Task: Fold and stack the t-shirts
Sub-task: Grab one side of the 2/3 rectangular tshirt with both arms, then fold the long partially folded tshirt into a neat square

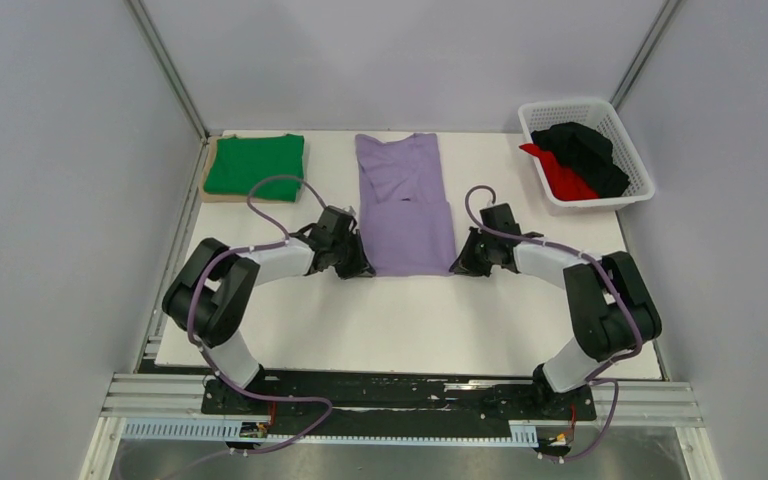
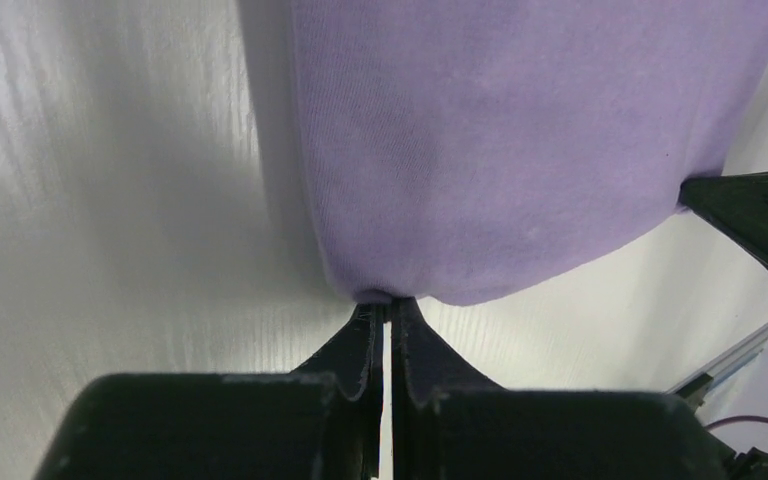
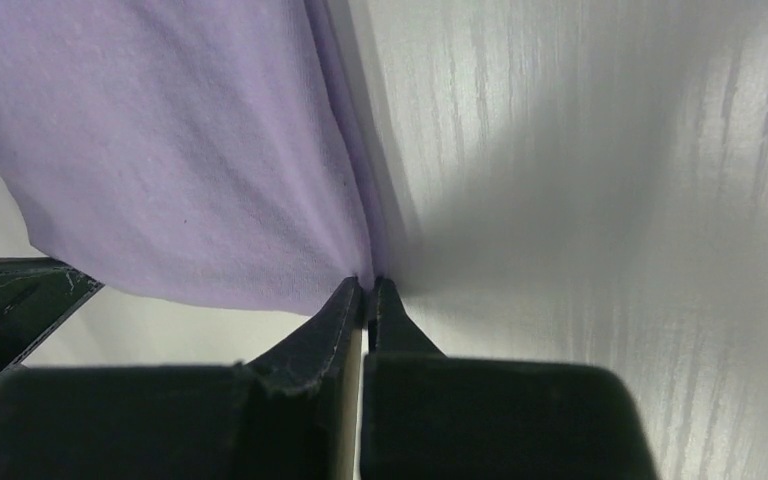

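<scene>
Lilac shirt [image 1: 405, 200] lies flat at centre of table [image 1: 410, 320], folded narrow. Left gripper [image 2: 384, 303] is clamped on its near left corner and right gripper [image 3: 368, 285] on its near right corner. Green shirt [image 1: 255, 165] lies folded far left. Black shirt [image 1: 585, 148] and red shirt [image 1: 565, 177] sit in basket [image 1: 570, 104].

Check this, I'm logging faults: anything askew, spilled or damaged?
Nothing stands out. The purple shirt lies flat, its near corners pinched by the left end effector and right end effector; the green shirt sits folded.

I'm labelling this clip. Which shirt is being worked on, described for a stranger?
On the white table, look at the centre. A long lilac-purple cloth t-shirt lies there, its near corners pinched by the left claw and right claw. The folded bright green t-shirt sits far left, untouched.
</scene>
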You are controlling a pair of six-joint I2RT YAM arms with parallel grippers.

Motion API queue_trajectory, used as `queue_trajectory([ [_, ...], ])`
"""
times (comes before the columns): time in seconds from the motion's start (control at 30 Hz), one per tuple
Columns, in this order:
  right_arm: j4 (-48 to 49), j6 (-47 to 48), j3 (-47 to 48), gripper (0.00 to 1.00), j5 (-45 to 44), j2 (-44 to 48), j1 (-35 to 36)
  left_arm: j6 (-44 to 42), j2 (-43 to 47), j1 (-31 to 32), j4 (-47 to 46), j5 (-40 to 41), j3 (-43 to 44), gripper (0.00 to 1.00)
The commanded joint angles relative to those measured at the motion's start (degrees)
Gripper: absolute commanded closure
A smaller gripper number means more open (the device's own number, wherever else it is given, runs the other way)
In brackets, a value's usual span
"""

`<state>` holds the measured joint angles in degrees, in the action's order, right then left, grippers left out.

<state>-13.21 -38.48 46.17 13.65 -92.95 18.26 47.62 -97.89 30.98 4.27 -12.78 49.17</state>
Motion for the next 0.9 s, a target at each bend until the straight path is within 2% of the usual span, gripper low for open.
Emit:
queue_trajectory([
  [0.0,-1.43,0.01,-4.27,1.00,1.32,5.47,2.12,-3.13,4.75,0.82,10.17,6.72,-3.70,1.00],
  [0.13,-6.98,0.40,-9.35,1.00,5.53,17.73,5.55,-3.03,15.98,4.74,16.57,7.76,-7.58,1.00],
  [0.33,-17.93,-4.27,-13.05,1.00,8.40,36.46,11.01,0.12,35.96,10.29,34.13,9.74,-8.94,1.00],
  [0.47,-18.75,-4.61,-11.35,1.00,10.76,42.29,11.36,-0.08,44.40,10.84,34.64,6.68,-5.93,1.00],
  [0.63,-17.49,-2.90,-2.89,1.00,2.20,40.33,10.45,-4.20,42.19,9.89,30.59,10.25,-0.68,1.00],
  [0.87,-12.69,1.89,8.62,1.00,3.60,28.21,4.59,-10.23,29.75,0.36,21.32,7.82,9.07,1.00],
])
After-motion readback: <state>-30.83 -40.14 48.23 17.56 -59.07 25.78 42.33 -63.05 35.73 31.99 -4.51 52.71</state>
